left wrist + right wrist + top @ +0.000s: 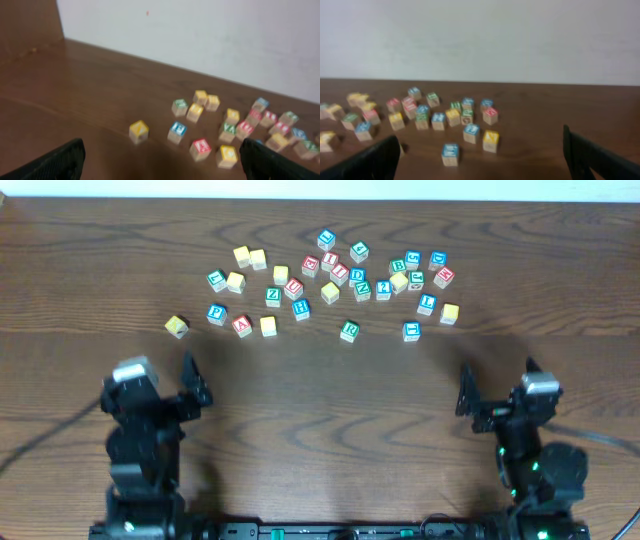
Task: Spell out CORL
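Several small wooden letter blocks with coloured faces lie scattered at the far middle of the brown table point(320, 420). Among them are a green R block point(348, 331) and a blue L block point(427, 304); most other letters are too small to read. My left gripper point(160, 385) is open and empty at the near left, well short of the blocks. The left wrist view point(162, 160) shows blocks on the table beyond, between its jaws. My right gripper point(497, 383) is open and empty at the near right, and the right wrist view point(480, 155) shows the same.
A lone yellow block point(177, 326) sits left of the cluster, also in the left wrist view point(138, 131). A blue block point(411, 331) is nearest the right gripper, also in the right wrist view point(450, 153). A white wall point(480, 40) rises behind the table.
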Available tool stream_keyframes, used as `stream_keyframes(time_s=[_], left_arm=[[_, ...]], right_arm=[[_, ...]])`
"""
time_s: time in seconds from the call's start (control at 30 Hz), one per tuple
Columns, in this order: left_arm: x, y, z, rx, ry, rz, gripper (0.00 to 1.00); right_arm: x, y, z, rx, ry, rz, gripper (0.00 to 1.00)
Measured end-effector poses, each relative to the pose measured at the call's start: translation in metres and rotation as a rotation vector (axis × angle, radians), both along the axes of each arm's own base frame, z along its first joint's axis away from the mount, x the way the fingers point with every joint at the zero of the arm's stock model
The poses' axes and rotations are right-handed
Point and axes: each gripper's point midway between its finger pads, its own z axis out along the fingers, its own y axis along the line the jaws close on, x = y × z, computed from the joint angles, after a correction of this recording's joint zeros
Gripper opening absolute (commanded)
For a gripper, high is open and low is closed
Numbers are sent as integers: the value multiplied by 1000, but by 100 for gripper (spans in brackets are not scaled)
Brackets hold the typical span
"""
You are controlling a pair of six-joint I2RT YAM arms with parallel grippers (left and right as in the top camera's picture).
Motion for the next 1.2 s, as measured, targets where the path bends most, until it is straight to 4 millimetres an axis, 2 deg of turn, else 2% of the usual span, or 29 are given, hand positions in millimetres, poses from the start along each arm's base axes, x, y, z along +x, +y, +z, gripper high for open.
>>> stream_keyframes(time_s=[0.03, 0.07, 0.13, 0.27, 0.37, 0.53, 0.6, 0.7, 0.83, 0.93, 1.0, 1.03, 1.2], left_arm=[[5, -1, 8, -2, 15, -7, 98], [7, -3, 7, -3, 56, -20, 98], [26, -8, 30, -6, 126, -50, 98], [51, -15, 41, -24, 297, -89, 98], [72, -22, 41, -51, 442, -130, 98], [106, -34, 24, -79, 641, -173, 97], [127, -47, 15, -68, 699, -215, 98], [147, -70, -5, -47, 758, -277, 98], [153, -101, -32, -46, 819, -358, 98], [149, -117, -46, -63, 870, -407, 98], [149, -129, -54, -77, 887, -445, 89], [151, -135, -59, -84, 895, -459, 80], [154, -141, -89, -90, 966, -345, 70]], right_arm=[[4, 2, 7, 1, 13, 9, 99], [8, 4, 10, 3, 58, 21, 99], [22, 8, 19, 7, 137, 43, 99], [43, 15, 22, 18, 313, 82, 99], [57, 18, 26, 24, 397, 95, 99], [80, 23, 27, 36, 534, 116, 99], [90, 26, 27, 44, 591, 131, 99], [98, 29, 20, 56, 691, 148, 99], [114, 34, 9, 76, 822, 168, 99], [135, 36, 6, 78, 802, 176, 99], [141, 36, 1, 79, 806, 177, 99], [143, 36, -2, 79, 810, 177, 93], [143, 37, -3, 80, 813, 180, 76]])
